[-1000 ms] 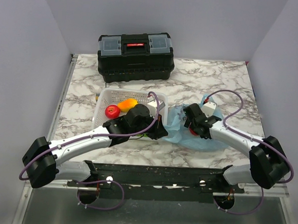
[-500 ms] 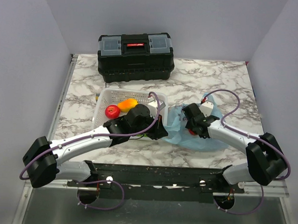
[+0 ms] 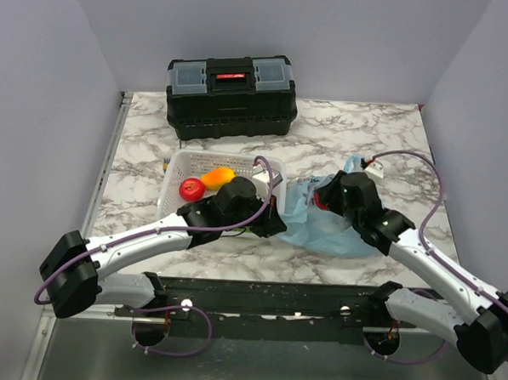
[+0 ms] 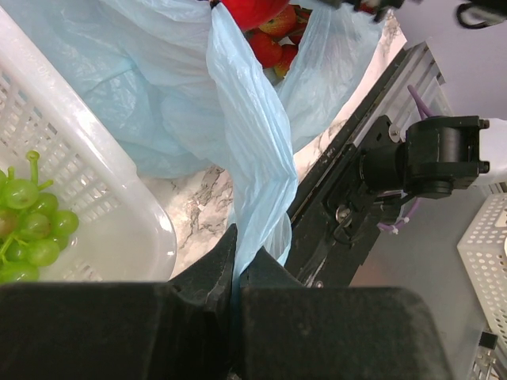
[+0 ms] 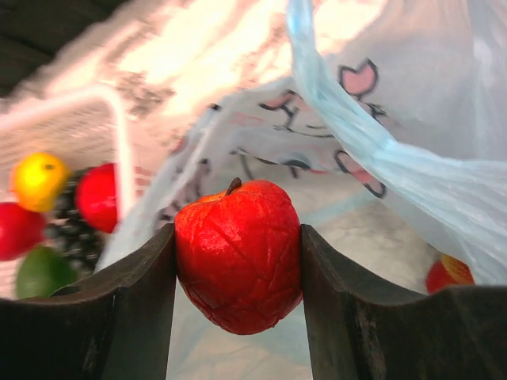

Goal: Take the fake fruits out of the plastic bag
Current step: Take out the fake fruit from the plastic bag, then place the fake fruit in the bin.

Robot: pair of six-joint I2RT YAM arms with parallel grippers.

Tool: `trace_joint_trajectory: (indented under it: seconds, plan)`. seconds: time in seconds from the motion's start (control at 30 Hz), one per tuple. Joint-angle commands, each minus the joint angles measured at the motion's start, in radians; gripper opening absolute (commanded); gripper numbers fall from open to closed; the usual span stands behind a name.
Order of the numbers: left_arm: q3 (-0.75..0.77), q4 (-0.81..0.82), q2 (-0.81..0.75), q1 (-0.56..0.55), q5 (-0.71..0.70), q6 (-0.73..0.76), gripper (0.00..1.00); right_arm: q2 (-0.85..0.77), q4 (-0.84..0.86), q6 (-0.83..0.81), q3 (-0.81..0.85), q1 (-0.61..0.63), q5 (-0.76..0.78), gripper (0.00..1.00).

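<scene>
My right gripper (image 5: 236,234) is shut on a red apple (image 5: 238,269), its fingers (image 5: 142,301) pressed to both sides; the gripper (image 3: 323,200) hovers over the light-blue plastic bag (image 3: 324,232). More red fruits (image 4: 269,43) lie inside the bag (image 4: 238,119), one (image 5: 447,273) at the lower right of the right wrist view. My left gripper (image 4: 236,273) is shut on a bunched fold of the bag's edge, beside the basket (image 3: 273,223). A red apple (image 3: 190,187) and an orange-yellow fruit (image 3: 217,178) lie in the white basket.
The white mesh basket (image 3: 177,159) stands left of the bag and also holds pale green grapes (image 4: 28,226). A black toolbox (image 3: 231,97) sits at the back of the marble table. The table's front rail (image 4: 348,198) runs close under the left gripper.
The right gripper has closed on the red apple and the right arm has drawn back and up from the bag's mouth. The left arm has held still, gripping the bag.
</scene>
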Motion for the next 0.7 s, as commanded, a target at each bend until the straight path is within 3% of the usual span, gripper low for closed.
trace_joint_trajectory:
  seconds: [0.0,0.3,0.67]
  plan:
    - [0.003,0.012,0.004,-0.001,0.024,0.001,0.0,-0.087,0.117,-0.027,-0.017,-0.005,-0.098,0.01]
    - [-0.012,0.01,-0.018,-0.001,0.02,0.0,0.0,0.0,0.197,-0.059,0.091,-0.006,-0.204,0.01]
    - [-0.02,0.008,-0.032,-0.001,0.017,0.0,0.0,0.179,0.342,-0.05,0.215,-0.006,-0.469,0.01]
